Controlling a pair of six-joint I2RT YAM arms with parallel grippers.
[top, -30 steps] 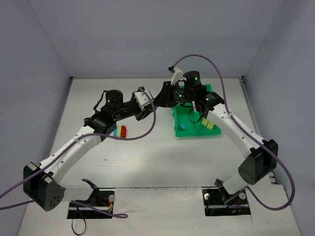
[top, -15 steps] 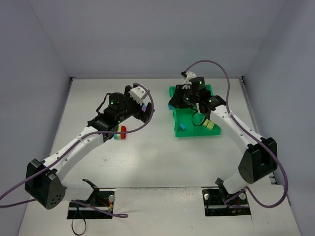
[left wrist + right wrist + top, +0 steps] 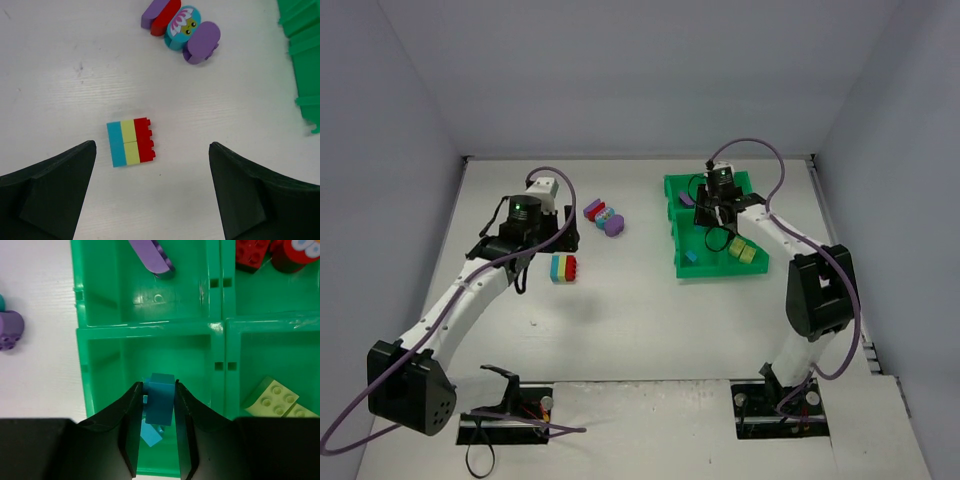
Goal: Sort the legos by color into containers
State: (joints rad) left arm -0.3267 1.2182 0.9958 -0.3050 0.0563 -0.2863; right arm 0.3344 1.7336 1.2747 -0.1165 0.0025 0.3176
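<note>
My left gripper (image 3: 527, 245) hangs open above the table, nothing between its fingers (image 3: 55, 190). Just ahead of it lies a stack of teal, yellow-green and red legos (image 3: 131, 142) (image 3: 563, 267). Farther on sits a cluster of purple, red and round teal legos (image 3: 180, 22) (image 3: 603, 215). My right gripper (image 3: 157, 385) (image 3: 712, 215) is shut on a blue brick (image 3: 161, 400), held over the near-left compartment of the green tray (image 3: 150, 330) (image 3: 705, 270). A lighter blue brick (image 3: 150, 433) lies on that compartment's floor.
A purple piece (image 3: 152, 257) lies in the far-left compartment, red bricks (image 3: 255, 252) in the far-right, yellow-green bricks (image 3: 272, 395) (image 3: 742, 250) in the near-right. The tray's edge (image 3: 305, 75) shows right of the left gripper. Grey walls enclose the table.
My left arm has swung back from beside the tray to over the three-colour stack, uncovering the purple cluster. The right gripper has come down over the tray's near-left compartment.
</note>
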